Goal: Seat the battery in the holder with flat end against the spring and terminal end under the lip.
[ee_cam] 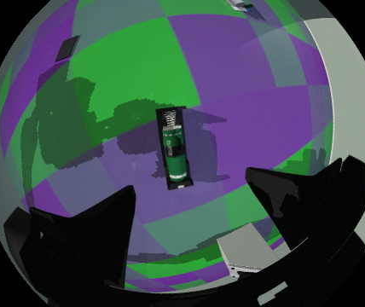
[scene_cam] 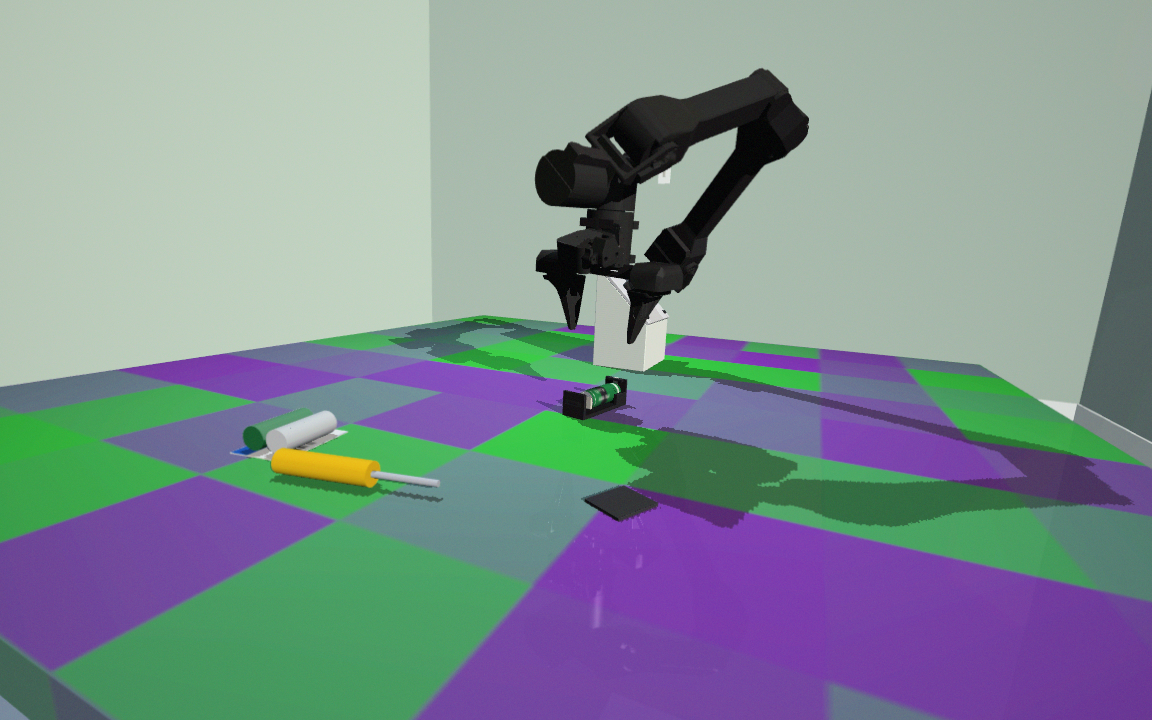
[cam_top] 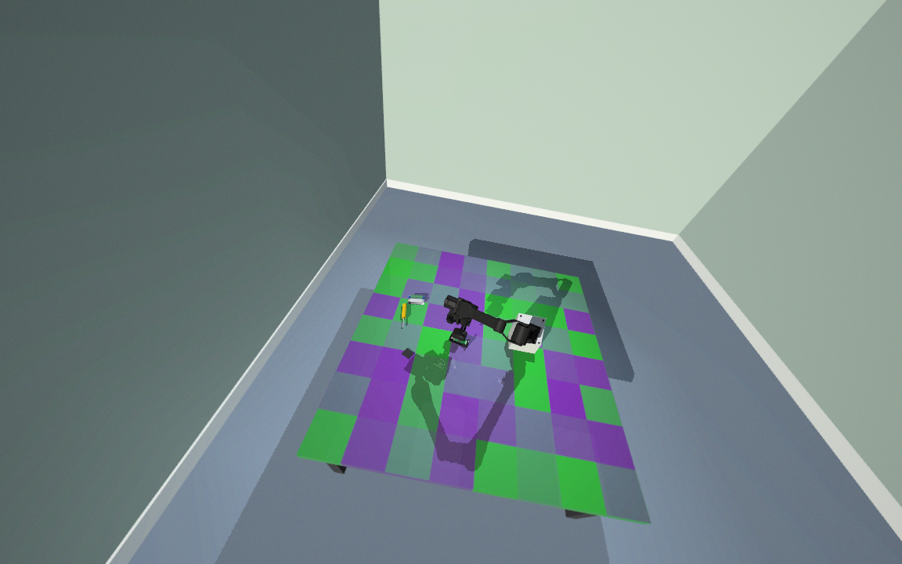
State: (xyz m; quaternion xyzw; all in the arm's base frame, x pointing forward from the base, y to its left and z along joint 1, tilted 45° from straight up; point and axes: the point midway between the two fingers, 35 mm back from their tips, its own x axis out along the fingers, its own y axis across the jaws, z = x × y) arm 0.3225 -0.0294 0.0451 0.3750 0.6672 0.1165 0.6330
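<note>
The black holder stands on the checkered table. The green battery lies lengthwise in it, in line with its walls. In the wrist view its pale flat end meets the coiled spring, and its other end is close to the opposite end wall. I cannot tell whether the terminal is under the lip or whether that end sits fully down. My gripper is wide open and empty, above the holder and touching neither the holder nor the battery.
A yellow-handled screwdriver lies beside a white cylinder and a green cylinder. A flat black square lies on the table. A white block stands at the arm's base.
</note>
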